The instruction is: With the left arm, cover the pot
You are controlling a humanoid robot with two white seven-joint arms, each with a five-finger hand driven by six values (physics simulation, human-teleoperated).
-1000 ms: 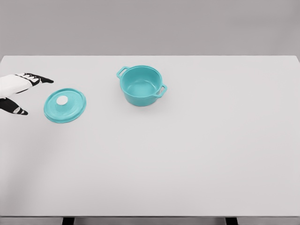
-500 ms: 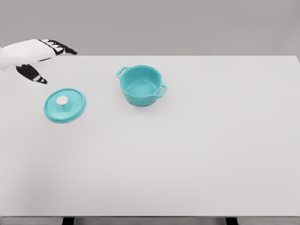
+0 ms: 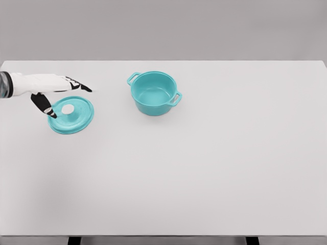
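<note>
Hand (image 3: pixel 53 89) is what has changed: half a second ago my left hand was up at the far upper left of the frame, clear of the lid, and now it has dropped and reached rightward so that it hangs over the lid's (image 3: pixel 71 115) upper left edge. Its fingers (image 3: pixel 76 84) are spread apart and hold nothing, the long ones stretched out above the lid's far rim while the thumb (image 3: pixel 45 104) points down just left of the white knob (image 3: pixel 67 108). I cannot tell from this view whether the thumb touches the lid or merely sits above it. The lid lies flat on the table (image 3: pixel 214 168) at the left of the frame, where it lay a second ago, and the pot (image 3: pixel 154 93) stands open, right of it and a little higher in the frame, well apart. I read this as the reach nearly done; closing on the knob comes next, then the carry to the pot.
</note>
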